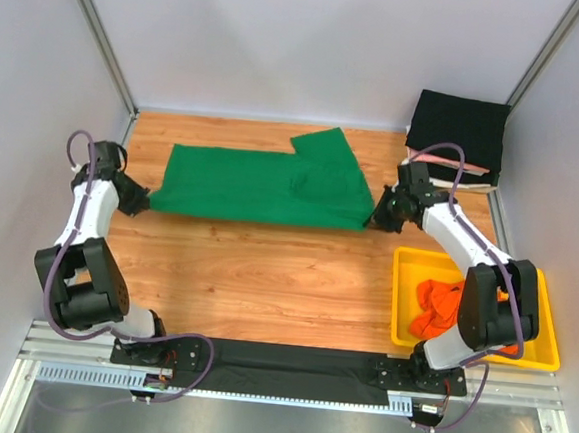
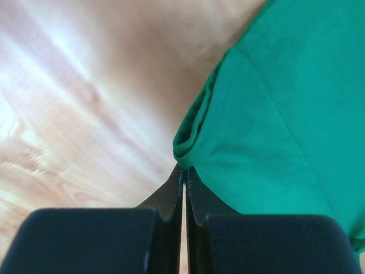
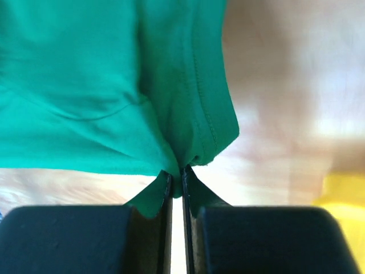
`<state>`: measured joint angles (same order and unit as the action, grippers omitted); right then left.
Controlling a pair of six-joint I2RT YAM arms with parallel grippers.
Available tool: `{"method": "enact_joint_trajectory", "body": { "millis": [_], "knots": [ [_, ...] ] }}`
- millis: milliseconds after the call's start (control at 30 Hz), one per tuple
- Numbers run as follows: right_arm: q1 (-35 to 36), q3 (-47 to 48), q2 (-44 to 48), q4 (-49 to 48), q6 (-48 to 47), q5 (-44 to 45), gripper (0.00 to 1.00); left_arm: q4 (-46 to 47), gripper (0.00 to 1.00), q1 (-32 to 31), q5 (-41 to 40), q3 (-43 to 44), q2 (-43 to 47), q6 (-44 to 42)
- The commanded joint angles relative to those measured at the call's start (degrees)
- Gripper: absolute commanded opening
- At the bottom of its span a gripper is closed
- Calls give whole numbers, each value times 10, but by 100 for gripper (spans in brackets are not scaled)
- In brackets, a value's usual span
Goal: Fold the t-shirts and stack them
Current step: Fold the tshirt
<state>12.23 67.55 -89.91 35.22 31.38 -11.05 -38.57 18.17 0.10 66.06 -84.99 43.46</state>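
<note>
Green t-shirt (image 1: 262, 184) flat on wooden table (image 1: 264, 285), white walls (image 1: 314, 38) around

Spread shirt (image 1: 257, 186) between left tool (image 1: 142, 203) and right tool (image 1: 374, 220), folded stack (image 1: 457, 129) far right, bunched shirt (image 1: 438, 303) in tray (image 1: 401, 296) near right

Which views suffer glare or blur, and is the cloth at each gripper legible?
Top external: evenly lit and sharp, bright green cloth t-shirt crisp. Left wrist: wooden tabletop blurred with white glare streaks; hem at the left gripper soft but readable. Right wrist: stitching near the right gripper sharp; yellow plastic tray washed out, defocused.
</note>
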Motion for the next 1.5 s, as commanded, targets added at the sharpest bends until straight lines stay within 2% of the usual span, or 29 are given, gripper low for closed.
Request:
{"method": "enact_joint_trajectory", "body": {
  "millis": [0, 167, 200, 267, 300, 333, 400, 433, 500, 633, 700, 733, 767, 867, 900, 967, 1000, 1033, 1100, 1133, 1233, 1267, 1333, 1367, 1467],
  "knots": [
    [-4, -116, 9, -23, 32, -6, 0, -8, 0, 19, 6, -95, 16, -18],
    [0, -212, 81, -20, 36, 18, 0, -4, 3, 68, 59, -182, 68, -14],
    [0, -233, 96, -17, 38, 19, 0, -4, 6, 75, 66, -201, 78, -17],
    [0, -248, 140, -3, 45, 26, 2, -5, 23, 90, 80, -213, 110, -22],
    [0, -255, 152, 3, 46, 28, 19, -16, 33, 92, 82, -220, 121, -22],
    [0, -257, 176, 19, 47, 30, 31, -22, 51, 95, 84, -221, 132, -24],
    [2, -249, 196, 34, 49, 36, 55, -43, 62, 99, 91, -215, 163, -28],
    [3, -244, 212, 50, 50, 43, 59, -51, 67, 101, 95, -210, 173, -31],
    [8, -227, 227, 62, 52, 46, 63, -78, 68, 103, 98, -186, 202, -41],
    [23, -151, 213, 76, 34, 61, 64, -93, 68, 104, 97, -147, 249, -79],
    [24, -77, 179, 74, 8, 63, 64, -86, 67, 103, 121, -139, 264, -121],
    [25, -44, 132, 78, -3, 62, 63, -86, 64, 100, 132, -139, 265, -137],
    [25, 21, 104, 85, -12, 65, 63, -94, 62, 88, 125, -136, 258, -150],
    [25, 130, -14, 104, -39, 73, 63, -97, 61, 30, 97, -137, 258, -171],
    [25, 206, -77, 106, -52, 74, 62, -91, 61, 19, 89, -140, 258, -179],
    [24, 293, -144, 120, -68, 82, 62, -86, 61, -14, 62, -142, 259, -187],
    [25, 377, -178, 127, -73, 88, 62, -87, 61, -22, 61, -143, 259, -188],
    [25, 427, -245, 142, -85, 96, 62, -85, 61, -33, 68, -143, 259, -190],
    [26, 505, -310, 144, -92, 102, 63, -75, 61, -45, 90, -148, 258, -192],
    [26, 583, -369, 145, -91, 110, 63, -75, 61, -50, 94, -149, 258, -190],
    [27, 720, -479, 138, -91, 133, 66, -68, 61, -57, 112, -156, 253, -192],
    [27, 748, -523, 132, -91, 132, 67, -66, 61, -59, 115, -158, 251, -192],
    [28, 777, -550, 98, -89, 140, 70, -66, 61, -64, 117, -157, 247, -190],
    [28, 775, -558, 81, -87, 144, 75, -66, 61, -66, 119, -157, 245, -192],
    [28, 764, -581, 29, -84, 152, 80, -66, 61, -74, 116, -160, 245, -192]
  ]
}}
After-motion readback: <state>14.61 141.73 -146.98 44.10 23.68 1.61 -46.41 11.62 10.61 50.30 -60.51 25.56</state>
